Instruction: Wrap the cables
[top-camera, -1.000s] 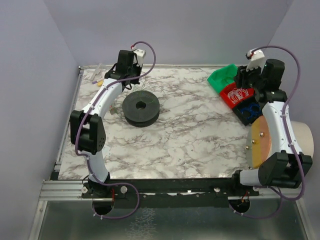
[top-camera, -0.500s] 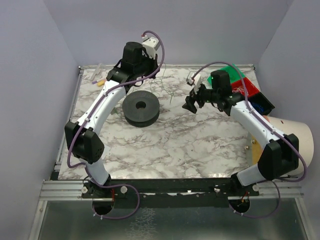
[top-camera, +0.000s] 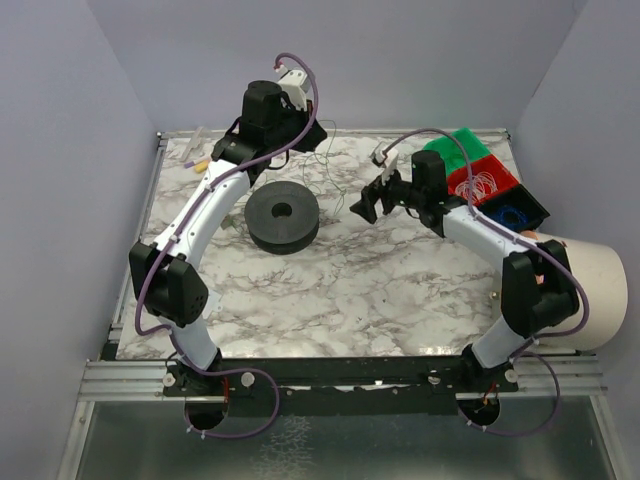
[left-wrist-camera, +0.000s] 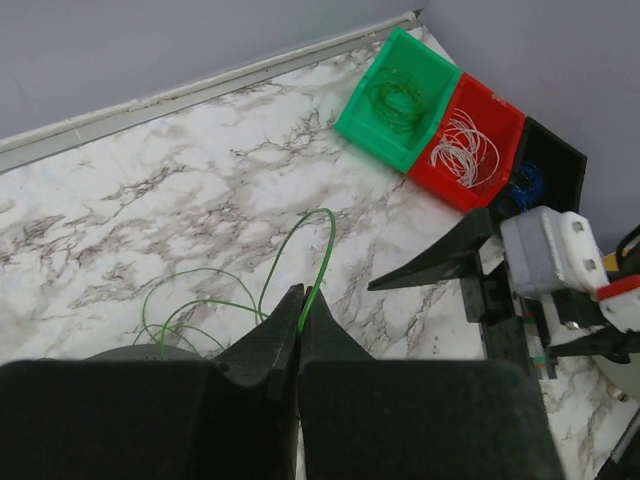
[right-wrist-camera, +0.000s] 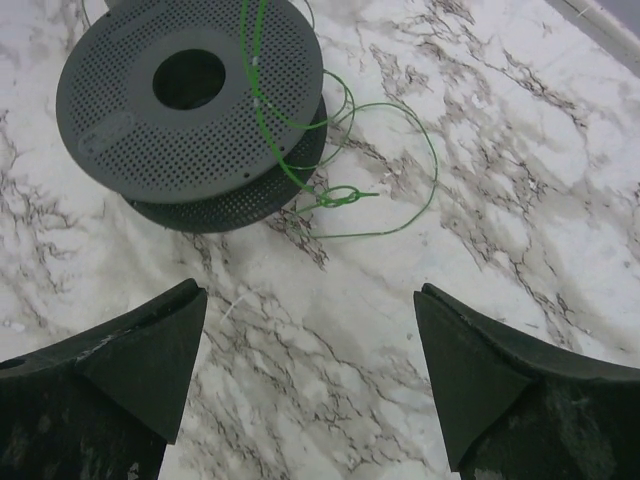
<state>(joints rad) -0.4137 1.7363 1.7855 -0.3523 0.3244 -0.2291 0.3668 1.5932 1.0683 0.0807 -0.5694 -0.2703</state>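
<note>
My left gripper (left-wrist-camera: 300, 302) is clamped shut on the thin green cable (right-wrist-camera: 340, 196), pinched right at the fingertips. From the pinch the strand arches up and falls back in loose loops above the marble table (top-camera: 380, 290). My right gripper (right-wrist-camera: 310, 295) stands wide apart with nothing held, hovering over the table. Just beyond it, the cable's slack crosses the black spool (right-wrist-camera: 120, 110) and ends in a small knot beside it. White coils (left-wrist-camera: 465, 150) lie in the red bin (left-wrist-camera: 448, 190) and green coils (left-wrist-camera: 395, 100) in the green bin (left-wrist-camera: 372, 122), at the far right corner.
</note>
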